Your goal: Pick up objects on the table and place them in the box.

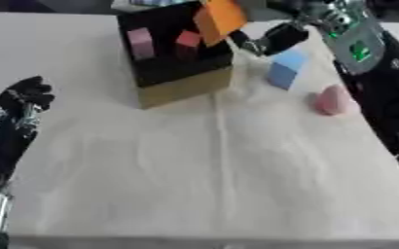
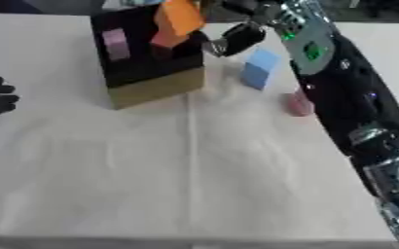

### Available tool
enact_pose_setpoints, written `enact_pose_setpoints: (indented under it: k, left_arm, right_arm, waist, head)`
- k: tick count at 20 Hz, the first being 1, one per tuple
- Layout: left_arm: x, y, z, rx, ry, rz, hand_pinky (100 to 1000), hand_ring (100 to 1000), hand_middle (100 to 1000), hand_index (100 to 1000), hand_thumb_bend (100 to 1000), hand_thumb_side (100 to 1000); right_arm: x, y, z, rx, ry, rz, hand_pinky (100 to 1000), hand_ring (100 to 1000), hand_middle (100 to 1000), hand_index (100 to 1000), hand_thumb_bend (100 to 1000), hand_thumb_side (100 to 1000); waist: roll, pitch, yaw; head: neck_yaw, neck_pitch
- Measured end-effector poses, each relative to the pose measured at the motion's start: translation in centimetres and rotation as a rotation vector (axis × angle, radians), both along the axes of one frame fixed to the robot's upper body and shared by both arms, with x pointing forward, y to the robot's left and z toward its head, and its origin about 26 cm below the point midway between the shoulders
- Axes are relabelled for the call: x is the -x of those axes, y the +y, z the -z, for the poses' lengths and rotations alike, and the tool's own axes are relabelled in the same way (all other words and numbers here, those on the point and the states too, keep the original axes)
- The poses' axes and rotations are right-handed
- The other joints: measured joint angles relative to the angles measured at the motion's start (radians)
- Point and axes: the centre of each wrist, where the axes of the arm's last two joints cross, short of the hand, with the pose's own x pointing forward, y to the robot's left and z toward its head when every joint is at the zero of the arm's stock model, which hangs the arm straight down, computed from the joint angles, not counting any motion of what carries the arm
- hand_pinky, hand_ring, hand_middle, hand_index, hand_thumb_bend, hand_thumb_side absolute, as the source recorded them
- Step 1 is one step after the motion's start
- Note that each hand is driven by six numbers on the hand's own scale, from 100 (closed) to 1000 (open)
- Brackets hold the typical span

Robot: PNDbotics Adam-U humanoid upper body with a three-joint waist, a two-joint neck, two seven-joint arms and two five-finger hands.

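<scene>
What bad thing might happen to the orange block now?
The orange block hangs at the box rim's far right corner in the right hand, so it might catch the edge and fall outside. The arm passes close above the blue block and pink piece and might bump them.

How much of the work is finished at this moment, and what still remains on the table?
Done: a pink block and a red block lie inside the black box. In hand: the right hand holds an orange block over the box's opening. Left: a light blue cube and a pink rounded piece on the white table. The left hand rests idle at the table's left edge.
</scene>
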Motion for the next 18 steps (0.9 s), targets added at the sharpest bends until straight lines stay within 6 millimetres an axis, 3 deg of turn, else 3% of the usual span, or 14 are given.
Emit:
enact_pose_setpoints:
  k: [3,7,10,13,18]
  left_arm:
    - [0.0,-0.2,0.1,-0.003,0.005,0.014,811,757,721,858,100,653]
    - [-0.1,-0.5,0.3,-0.007,0.013,0.037,811,757,721,858,100,652]
    - [-0.1,-0.6,0.4,-0.008,0.02,0.049,811,757,721,858,100,652]
    - [-0.1,-0.6,0.4,-0.009,0.019,0.053,811,757,721,858,100,653]
    - [-0.1,-0.6,0.4,-0.009,0.02,0.053,811,757,721,858,100,653]
  right_arm:
    - [-0.7,1.3,1.2,0.022,0.011,0.034,780,799,759,711,100,181]
    - [-1.3,2.8,3.5,0.033,0.051,0.113,779,802,763,835,100,210]
    - [-1.5,3.8,4.8,0.044,0.058,0.168,777,802,766,907,100,274]
    - [-1.5,4.4,5.6,0.048,0.042,0.195,778,806,776,961,196,385]
    - [-1.5,4.8,5.9,0.064,-0.004,0.197,780,814,799,976,311,458]
  waist:
    - [0.0,-0.001,0.012]
    - [0.0,-0.011,0.046]
    - [0.0,-0.012,0.049]
    - [0.0,-0.012,0.052]
    - [0.0,-0.012,0.051]
  head:
    - [-0.014,0.0]
    - [-0.051,-0.007]
    - [-0.071,-0.009]
    - [-0.082,-0.009]
    - [-0.086,-0.01]
